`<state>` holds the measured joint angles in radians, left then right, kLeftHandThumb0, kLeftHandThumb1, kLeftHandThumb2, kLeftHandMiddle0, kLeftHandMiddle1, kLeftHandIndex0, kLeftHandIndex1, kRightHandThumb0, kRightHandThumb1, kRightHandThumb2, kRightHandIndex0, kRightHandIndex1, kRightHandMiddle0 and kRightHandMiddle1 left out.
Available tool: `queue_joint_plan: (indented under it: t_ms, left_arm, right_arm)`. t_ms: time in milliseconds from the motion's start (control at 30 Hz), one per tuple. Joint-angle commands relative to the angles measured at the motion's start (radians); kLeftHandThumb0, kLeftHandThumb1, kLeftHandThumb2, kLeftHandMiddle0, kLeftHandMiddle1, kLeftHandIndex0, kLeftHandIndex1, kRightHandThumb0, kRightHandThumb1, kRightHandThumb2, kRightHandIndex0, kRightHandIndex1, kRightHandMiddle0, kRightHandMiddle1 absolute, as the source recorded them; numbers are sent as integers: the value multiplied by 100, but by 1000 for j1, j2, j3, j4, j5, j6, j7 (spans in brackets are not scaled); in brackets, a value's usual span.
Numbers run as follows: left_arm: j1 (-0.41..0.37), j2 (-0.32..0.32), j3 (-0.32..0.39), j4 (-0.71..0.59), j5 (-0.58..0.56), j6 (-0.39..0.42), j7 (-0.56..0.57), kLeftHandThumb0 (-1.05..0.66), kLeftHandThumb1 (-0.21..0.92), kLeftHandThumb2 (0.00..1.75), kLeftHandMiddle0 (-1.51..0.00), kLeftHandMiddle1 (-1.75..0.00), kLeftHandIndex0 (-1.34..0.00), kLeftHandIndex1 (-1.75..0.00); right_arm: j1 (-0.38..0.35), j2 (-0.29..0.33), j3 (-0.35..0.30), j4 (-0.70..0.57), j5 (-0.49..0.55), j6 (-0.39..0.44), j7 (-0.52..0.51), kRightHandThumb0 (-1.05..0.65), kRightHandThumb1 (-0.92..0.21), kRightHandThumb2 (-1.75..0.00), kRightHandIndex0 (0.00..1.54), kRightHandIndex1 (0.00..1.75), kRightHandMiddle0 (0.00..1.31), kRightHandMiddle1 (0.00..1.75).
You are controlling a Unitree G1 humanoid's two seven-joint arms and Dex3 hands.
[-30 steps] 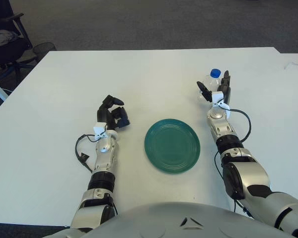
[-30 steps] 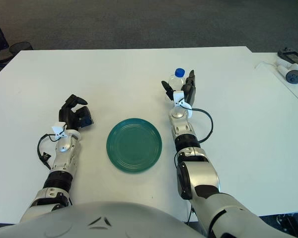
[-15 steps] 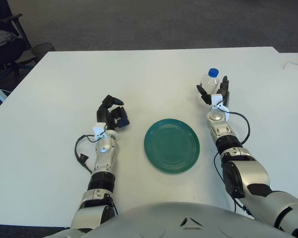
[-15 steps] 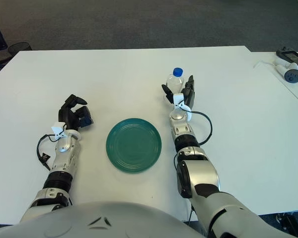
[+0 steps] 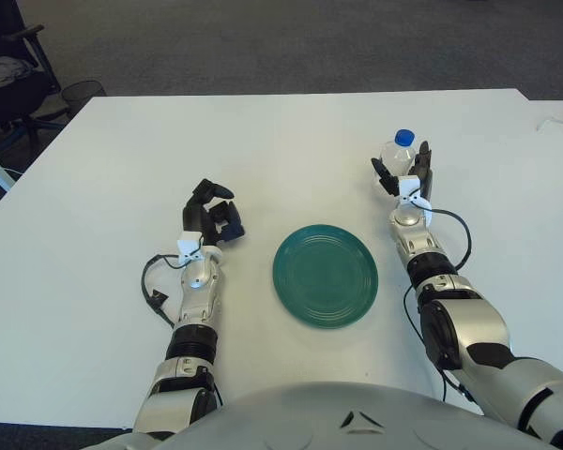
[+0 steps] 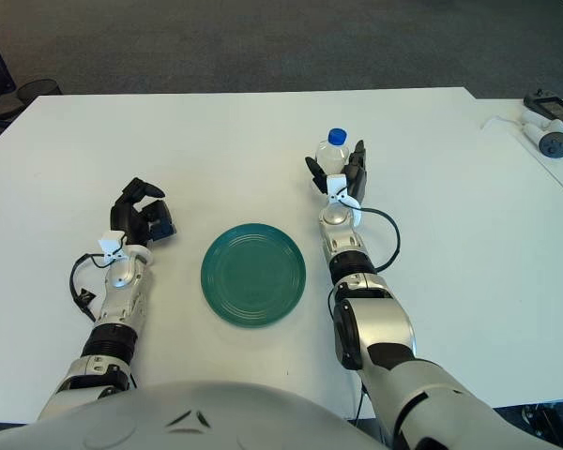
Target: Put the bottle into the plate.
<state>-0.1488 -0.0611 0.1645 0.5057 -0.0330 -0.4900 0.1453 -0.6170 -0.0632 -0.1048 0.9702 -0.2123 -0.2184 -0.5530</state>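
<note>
A white table fills both views, with grey carpet beyond its far edge; the landmark on it is a round green plate, lying flat near the robot's edge, a little right of centre.

Nearest, the two forearms reach forward on either side of the plate; the left hand shows to the left of the plate, apart from it, its dark fingers curled in over the palm and holding nothing; a black cable loops beside that forearm.

Beyond the plate and to its right, the right hand sits at the bottle; its dark fingers stand up on either side of the clear body, spread wide around it, though whether they press on it or only flank it I cannot tell; the bottle stands upright on the table, blue cap on top, well outside the plate's rim and farther from the robot than the plate.

Farthest out the views differ; the left eye view shows a dark office chair and a wire waste basket past the table's far left corner, much farther off than the plate; the right eye view instead shows small grey devices on a neighbouring white surface, far right of the plate.
</note>
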Motion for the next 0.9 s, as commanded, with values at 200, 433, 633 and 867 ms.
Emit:
queue_joint_plan:
  t_ms: [200, 433, 633, 867]
  left_arm:
    - [-8, 8, 4, 11, -13, -12, -10, -53, 15, 151, -130, -175, -74, -175]
    - [-7, 6, 3, 7, -4, -8, 1, -53, 15, 151, -129, -175, -74, -175]
    - [-6, 2, 3, 0, -1, 4, 10, -53, 15, 151, -129, -175, -74, -175]
    - [-4, -1, 3, -2, 2, 6, 15, -53, 15, 151, -129, -175, -74, -175]
  right_arm:
    - [-35, -16, 0, 41, 16, -34, -2, -100, -92, -14, 9, 3, 1, 14]
    - [-44, -21, 5, 87, 15, -84, 3, -95, -92, -12, 15, 5, 0, 37]
    - [-51, -32, 20, 127, 11, -139, 40, -95, -92, -14, 19, 6, 0, 52]
    - [-64, -49, 53, 168, -14, -159, 59, -94, -92, -14, 23, 7, 0, 66]
